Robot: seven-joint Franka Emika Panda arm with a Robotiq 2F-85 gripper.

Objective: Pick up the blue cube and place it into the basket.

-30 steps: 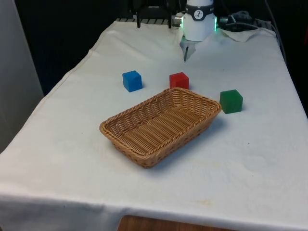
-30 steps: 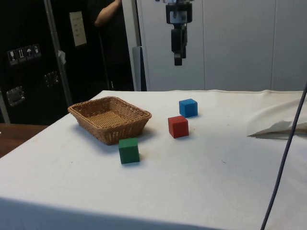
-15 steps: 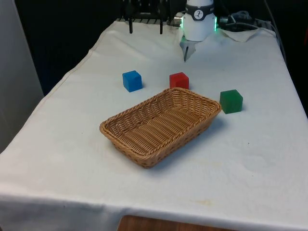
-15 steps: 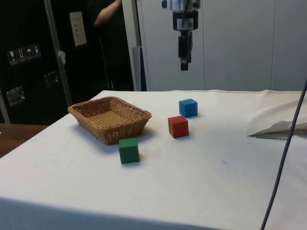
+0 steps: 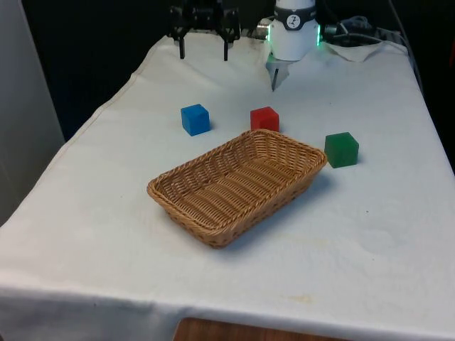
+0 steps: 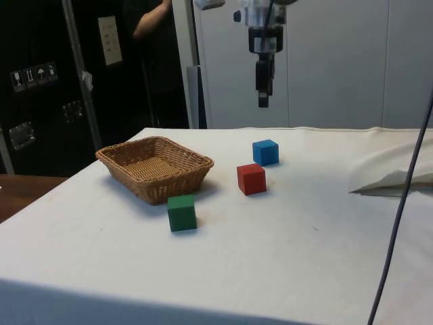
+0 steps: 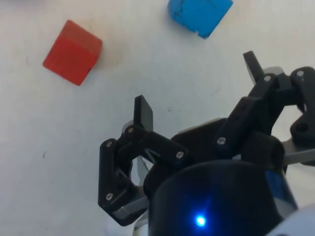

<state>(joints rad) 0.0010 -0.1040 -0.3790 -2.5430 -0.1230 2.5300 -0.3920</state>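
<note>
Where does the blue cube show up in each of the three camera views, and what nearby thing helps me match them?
Front view: the blue cube sits towards the front view's left, beyond the basket.
Side view: it lies behind the red cube, below the raised gripper.
Wrist view: it is cut off by the picture's edge.
Shared landmark: the red cube, its closest neighbour in every view.

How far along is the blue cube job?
Done: nothing yet. The blue cube sits on the cloth beside the red cube, outside the basket, which holds nothing. In hand: the gripper hangs open in the air above the table, holding nothing; in the side view it is high above the blue cube. Left: descend, grasp the blue cube, carry it over and release it in the basket.
</note>
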